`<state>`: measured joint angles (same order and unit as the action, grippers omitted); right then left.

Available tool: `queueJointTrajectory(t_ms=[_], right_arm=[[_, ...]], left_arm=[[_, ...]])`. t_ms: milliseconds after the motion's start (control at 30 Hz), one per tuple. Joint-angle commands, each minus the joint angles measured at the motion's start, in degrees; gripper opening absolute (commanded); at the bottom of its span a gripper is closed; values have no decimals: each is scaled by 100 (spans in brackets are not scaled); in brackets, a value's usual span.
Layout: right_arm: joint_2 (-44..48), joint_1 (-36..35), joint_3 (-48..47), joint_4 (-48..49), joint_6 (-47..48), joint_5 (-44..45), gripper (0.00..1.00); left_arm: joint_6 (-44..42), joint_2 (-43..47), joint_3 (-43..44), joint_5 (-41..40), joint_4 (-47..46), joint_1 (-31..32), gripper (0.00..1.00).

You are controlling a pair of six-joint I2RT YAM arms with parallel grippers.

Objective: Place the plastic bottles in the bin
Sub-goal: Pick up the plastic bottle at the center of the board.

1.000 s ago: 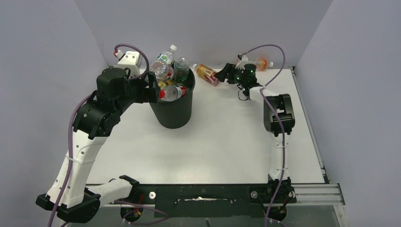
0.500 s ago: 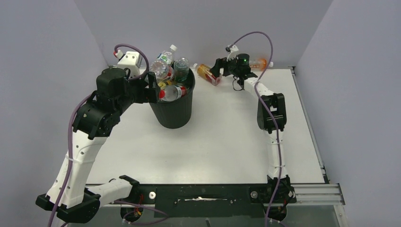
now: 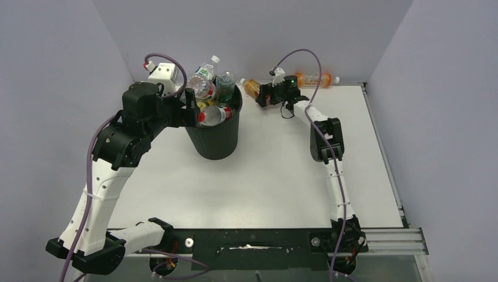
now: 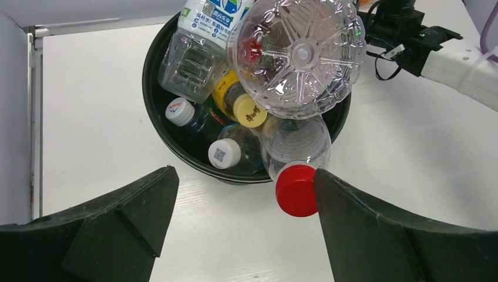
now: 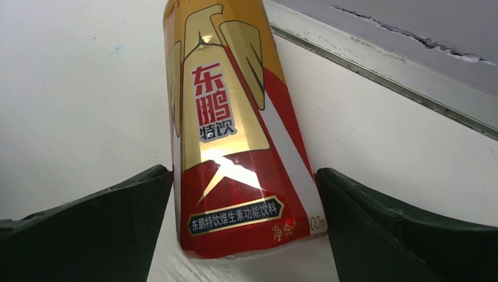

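Bin (image 3: 214,141) packed w/ plastic bottles (image 4: 299,56), heaped above rim. I see L gripper (image 4: 244,176) wide open at rim, red cap (image 4: 296,189) btwn its fingers, not clamped. R gripper (image 5: 242,173) wide open, astride gold-red bottle (image 5: 229,117) lying on table (image 3: 276,164) by back wall, holding nothing.

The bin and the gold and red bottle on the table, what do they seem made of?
The bin: likely plastic, matte black; no glare on its wall. The gold and red bottle: glossy, metallic-looking label with a bright highlight; body beneath hidden, probably plastic.
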<state>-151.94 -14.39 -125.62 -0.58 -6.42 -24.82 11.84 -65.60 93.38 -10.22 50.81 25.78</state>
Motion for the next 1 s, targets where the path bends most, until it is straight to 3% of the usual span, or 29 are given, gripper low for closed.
queueJointTrajectory(t_ms=[0, 300, 600, 967], right_arm=[[304, -174, 60, 357, 104, 391, 98], [805, -249, 470, 549, 14, 367, 70], [2495, -263, 2007, 226, 141, 466, 62], [4955, -349, 3008, -2076, 469, 412, 60]], left_arm=[[-32, 4, 277, 174, -98, -33, 86], [-2, 59, 474, 73, 8, -29, 86], [158, 270, 453, 113, 0, -29, 87], [327, 524, 515, 362, 33, -29, 87]])
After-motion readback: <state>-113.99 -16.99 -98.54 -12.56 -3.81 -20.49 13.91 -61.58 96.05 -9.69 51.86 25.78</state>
